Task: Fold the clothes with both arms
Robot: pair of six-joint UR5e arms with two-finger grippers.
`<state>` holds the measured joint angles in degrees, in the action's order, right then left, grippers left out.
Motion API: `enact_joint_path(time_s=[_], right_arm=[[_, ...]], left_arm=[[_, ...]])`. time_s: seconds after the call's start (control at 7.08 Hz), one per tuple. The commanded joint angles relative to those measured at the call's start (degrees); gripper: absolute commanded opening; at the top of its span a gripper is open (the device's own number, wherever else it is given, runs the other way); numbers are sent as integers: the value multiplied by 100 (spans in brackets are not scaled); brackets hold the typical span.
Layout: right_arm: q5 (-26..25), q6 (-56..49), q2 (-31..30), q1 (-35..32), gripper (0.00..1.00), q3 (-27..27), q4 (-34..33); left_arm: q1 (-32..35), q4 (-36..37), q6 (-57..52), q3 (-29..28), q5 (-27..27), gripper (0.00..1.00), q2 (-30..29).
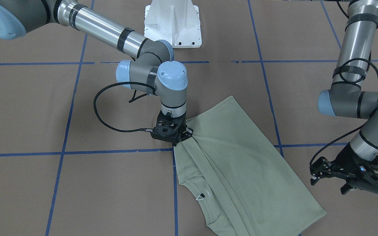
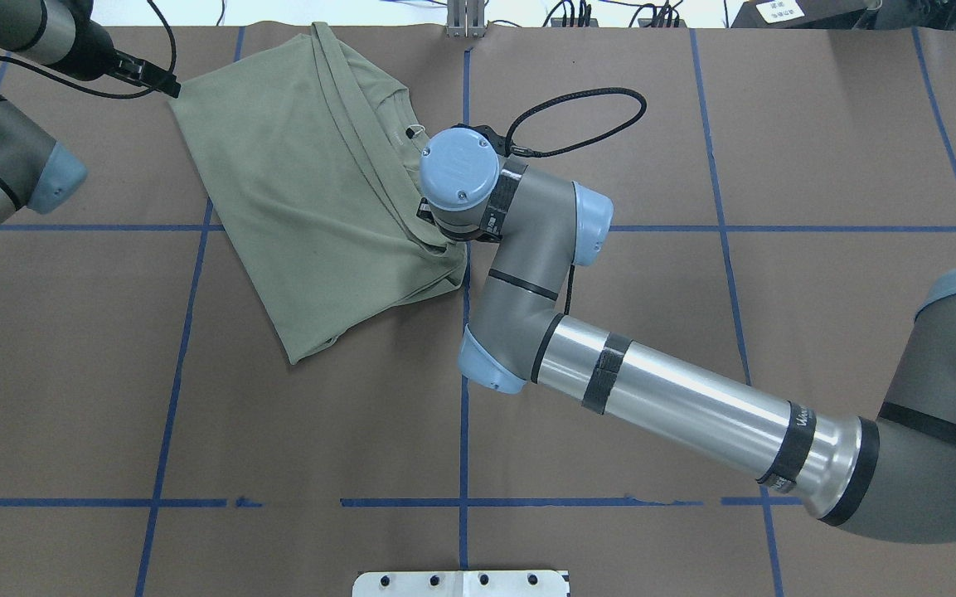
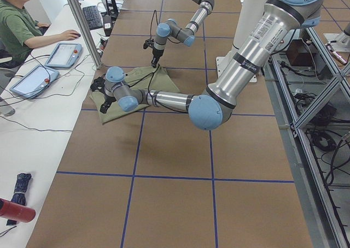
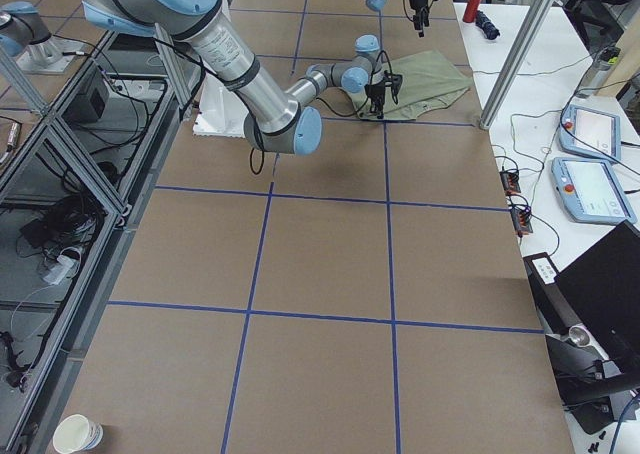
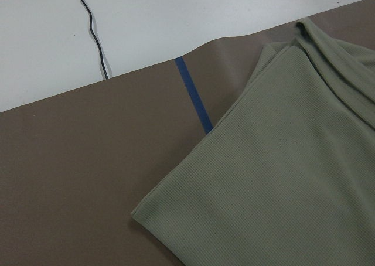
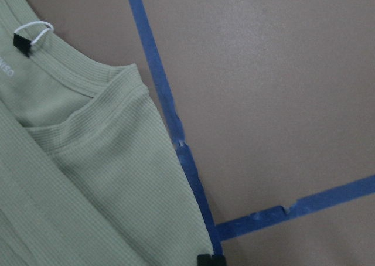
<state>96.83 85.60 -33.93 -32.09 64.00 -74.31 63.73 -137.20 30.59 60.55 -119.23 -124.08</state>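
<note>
Nearest the front cam is the black two-finger left gripper (image 1: 328, 186), raised off the table. Its jaws are spread w/ nothing btwn them, and the tips aim toward the pale sage-green ribbed-knit shirt (image 1: 241, 164) but stay clear of it. It hangs just off the shirt's outer corner away from the neck. The L wrist cam looks down on a shirt corner w/ bare brown paper beside it. Behind the gripper, the silver-tubed left arm (image 1: 356, 49), w/ grey joints and light-blue caps, climbs out of frame.

The black right gripper (image 1: 188, 132) has its jaws pressed together on the shirt's edge, pinching cloth. Folds pucker and fan out from the pinch. The gripper points down w/ the wrist upright above it, and a looped black cable (image 1: 98, 111) hangs to one side. The silver right arm (image 1: 103, 29) reaches in across the table from the robot's side.

The shirt lies on the brown paper-covered table (image 1: 28, 108), folded lengthwise into a long slanted panel. It sits on the robot's left of the centre blue tape line (image 2: 463, 398), toward the operators' edge. Its round neck (image 1: 212, 209) shows midway along the long side facing the robot's right, w/ a small white tag loop (image 1: 201, 196) inside. The pinched edge sits just beside a crossing of two tape lines (R wrist cam).

The white metal base pedestal (image 1: 172, 23) stands at the robot's edge of the table, well apart from the shirt. In the L side view a person in a green top (image 3: 19, 24) sits at a white bench alongside.
</note>
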Motion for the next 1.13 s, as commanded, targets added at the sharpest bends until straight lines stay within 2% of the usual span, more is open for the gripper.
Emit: enact_joint_path(time_s=[0.0, 0.28, 0.42, 0.56, 0.71, 0.99], right_arm=[[316, -183, -558, -69, 0, 932, -432], [318, -184, -1961, 27, 0, 2897, -828], [240, -150, -2499, 350, 0, 4109, -1535], [4, -45, -2862, 858, 0, 5095, -2256], [-424, 478, -2917, 1420, 0, 5453, -2567], [-1146, 1010, -2918, 2274, 0, 5466, -2632]], left_arm=[[-9, 9, 26, 27, 5, 100, 15], [-9, 9, 26, 27, -4, 100, 15], [-18, 9, 26, 27, -4, 100, 15], [-18, 9, 26, 27, -4, 100, 15], [-18, 9, 26, 27, -4, 100, 15], [-18, 9, 17, 27, -4, 100, 15]])
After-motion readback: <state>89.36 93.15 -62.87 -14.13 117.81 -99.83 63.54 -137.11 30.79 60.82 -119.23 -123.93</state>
